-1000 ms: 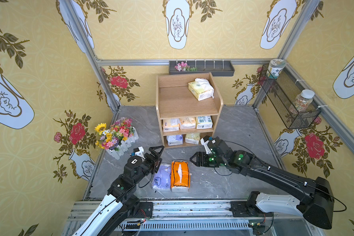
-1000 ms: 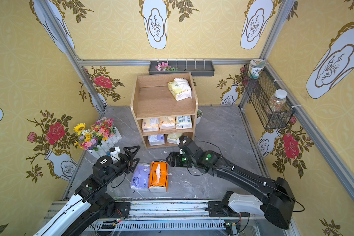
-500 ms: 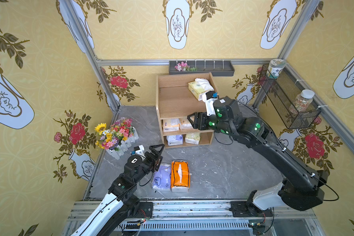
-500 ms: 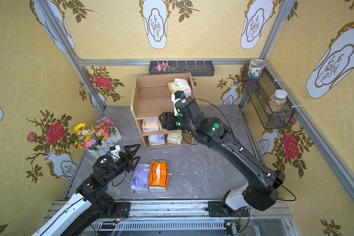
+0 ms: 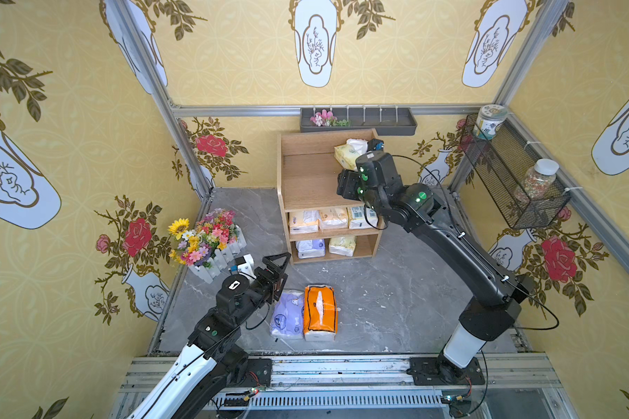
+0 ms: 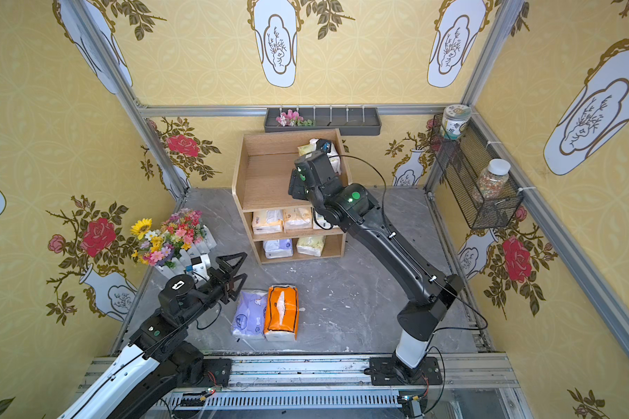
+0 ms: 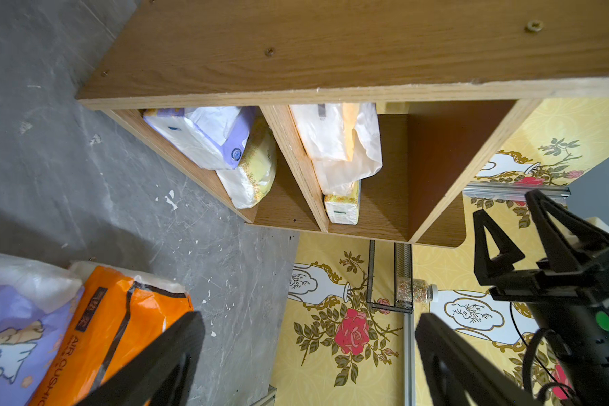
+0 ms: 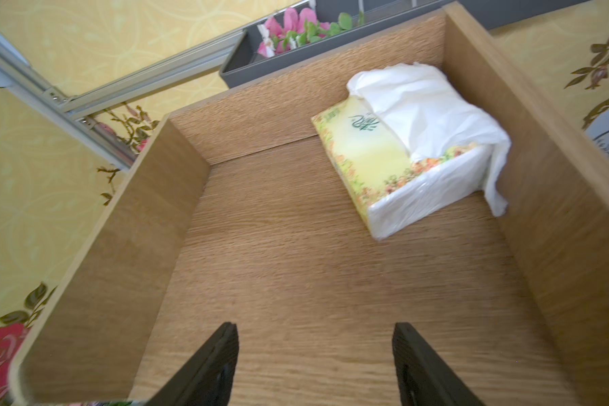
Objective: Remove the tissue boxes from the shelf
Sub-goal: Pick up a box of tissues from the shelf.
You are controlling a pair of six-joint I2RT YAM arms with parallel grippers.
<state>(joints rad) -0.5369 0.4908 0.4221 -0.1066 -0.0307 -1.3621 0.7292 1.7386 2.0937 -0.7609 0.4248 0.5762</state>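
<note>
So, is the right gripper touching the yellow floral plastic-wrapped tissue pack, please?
Apart: right wrist view shows bare wooden shelf between the right gripper and the yellow floral tissue pack.

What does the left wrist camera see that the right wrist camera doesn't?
Only the left wrist camera shows the orange pack and a lavender pack lying on the floor, plus more packs in the lower tiers. Only the right wrist camera shows the yellow pack on the top tier and the grey tray with pink flowers. Both show the wooden shelf, and each its own open gripper: left gripper, right gripper.
</note>
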